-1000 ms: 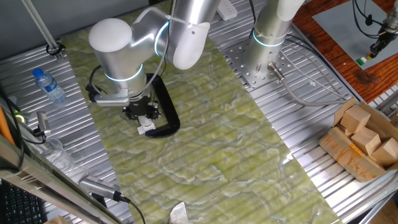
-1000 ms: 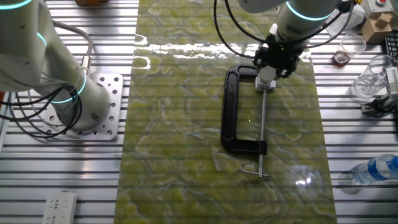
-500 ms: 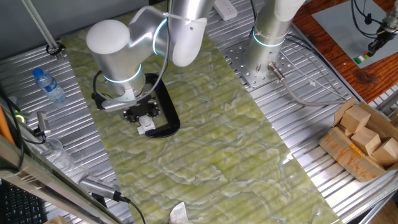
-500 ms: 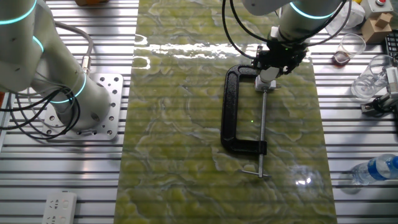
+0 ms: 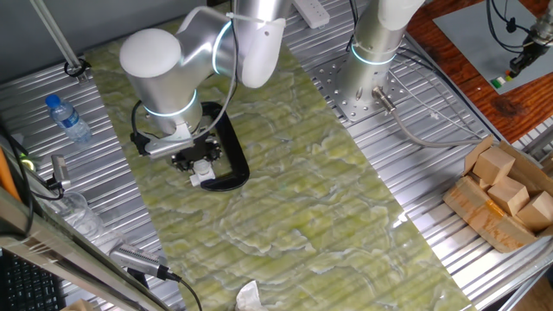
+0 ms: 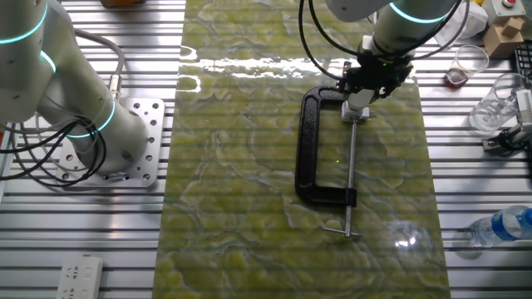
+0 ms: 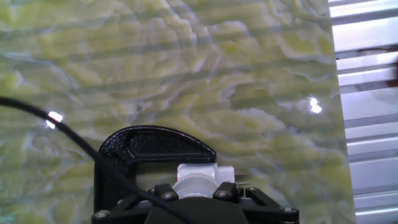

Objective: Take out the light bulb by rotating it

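One arm's gripper (image 6: 363, 85) hung straight down over the head of the black C-shaped clamp (image 6: 316, 148), which lay flat on the green marbled mat (image 6: 249, 166) covering the middle of the desk (image 6: 125, 249). Directly beneath the jaws sat the white socket piece (image 7: 198, 173), held at the clamp's closed end, and in the hand view the light bulb (image 7: 194, 185) showed as a pale rounded cap rising out of that socket, right between the black finger mounts at the bottom edge of the picture. The jaws were drawn in close around the bulb, but the fingertips themselves were hidden by the hand's own body in every view, so I cannot tell whether they were clamped on it or only standing beside it.

From the jaws, the clamp's thin metal screw rod (image 6: 350, 174) ran away in a straight line to its small crossbar handle (image 6: 344, 233), while the curved black frame arched off to one side. In the hand view a black cable (image 7: 56, 127) crossed in front of the frame.

Well apart from the jaws, a plastic water bottle (image 5: 67, 117) stood on the ribbed metal surface beyond the mat's edge, and a cardboard box of wooden blocks (image 5: 505, 194) sat at the far side. The same robot arm (image 6: 58, 91) stood bolted to its base plate, clear of the mat.
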Tool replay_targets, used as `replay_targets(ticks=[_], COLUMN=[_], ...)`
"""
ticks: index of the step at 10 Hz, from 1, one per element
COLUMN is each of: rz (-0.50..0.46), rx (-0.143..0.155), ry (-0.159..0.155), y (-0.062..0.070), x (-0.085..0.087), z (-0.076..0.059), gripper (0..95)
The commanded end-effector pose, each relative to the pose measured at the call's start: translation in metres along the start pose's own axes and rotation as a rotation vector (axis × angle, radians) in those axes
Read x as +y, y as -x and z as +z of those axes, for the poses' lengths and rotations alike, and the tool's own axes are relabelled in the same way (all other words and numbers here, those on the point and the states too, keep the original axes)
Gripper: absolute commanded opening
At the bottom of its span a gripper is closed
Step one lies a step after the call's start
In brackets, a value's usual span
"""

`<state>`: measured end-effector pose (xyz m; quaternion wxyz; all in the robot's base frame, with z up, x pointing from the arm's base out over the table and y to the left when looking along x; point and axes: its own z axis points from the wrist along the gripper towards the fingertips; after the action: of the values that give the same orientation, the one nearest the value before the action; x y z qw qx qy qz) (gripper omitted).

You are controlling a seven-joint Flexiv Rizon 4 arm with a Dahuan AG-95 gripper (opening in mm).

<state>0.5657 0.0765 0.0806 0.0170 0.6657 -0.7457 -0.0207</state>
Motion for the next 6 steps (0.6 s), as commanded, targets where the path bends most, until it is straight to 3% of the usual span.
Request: replay_targets(ticks=[1, 6], rz=[-0.001, 0.0], rx=[0.003, 0.001], ry=[-0.004, -0.013], y=[0.0, -0.0002], x=[0.0003, 0.0003], z=[-0.0023, 0.0009], gripper=[0.0, 0.0])
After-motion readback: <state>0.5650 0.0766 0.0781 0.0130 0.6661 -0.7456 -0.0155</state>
